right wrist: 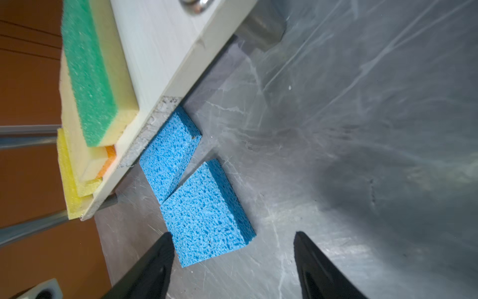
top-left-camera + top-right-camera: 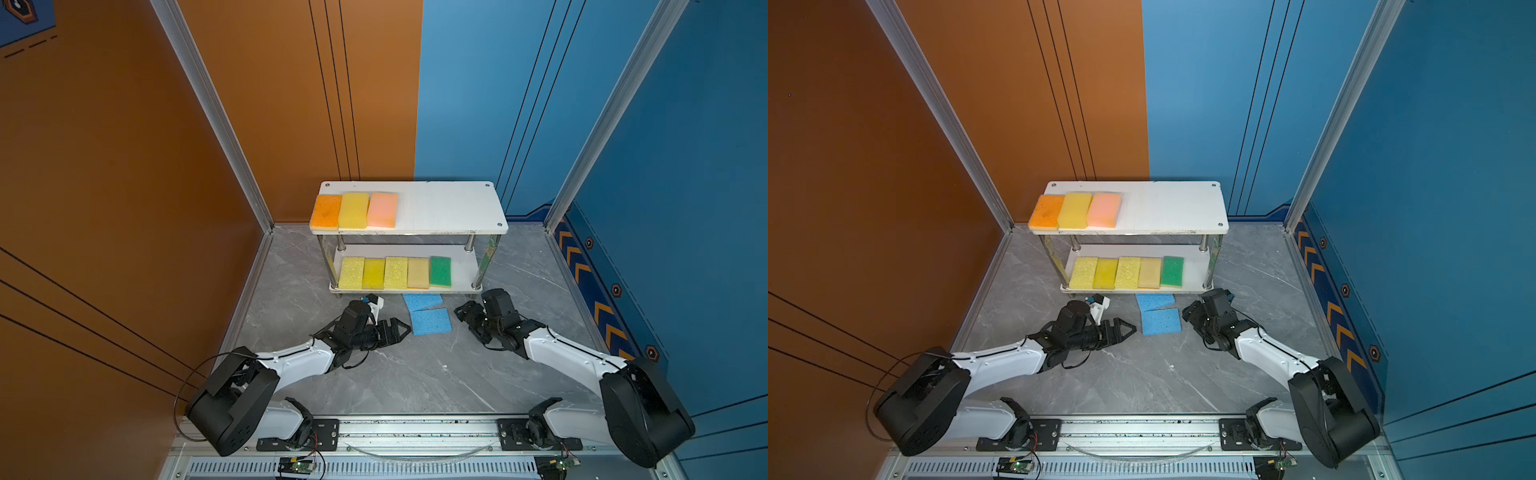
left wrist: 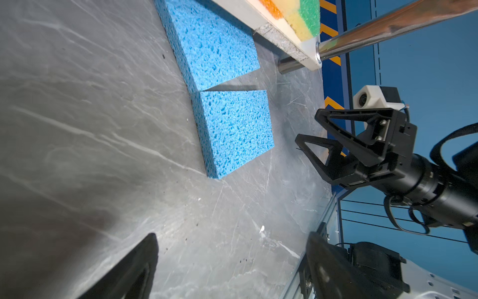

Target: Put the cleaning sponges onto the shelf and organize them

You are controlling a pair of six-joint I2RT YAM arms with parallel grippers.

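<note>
Now the nearer blue sponge and farther blue sponge lie on the floor just before the shelf, the farther seemingly tucked under its lower board. Left claw and right claw gape empty either side of the nearer, likely poised to grab it.

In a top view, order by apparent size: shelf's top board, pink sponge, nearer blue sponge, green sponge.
1. Top board
2. Pink sponge and nearer blue sponge: too alike to rank
3. Green sponge
</note>
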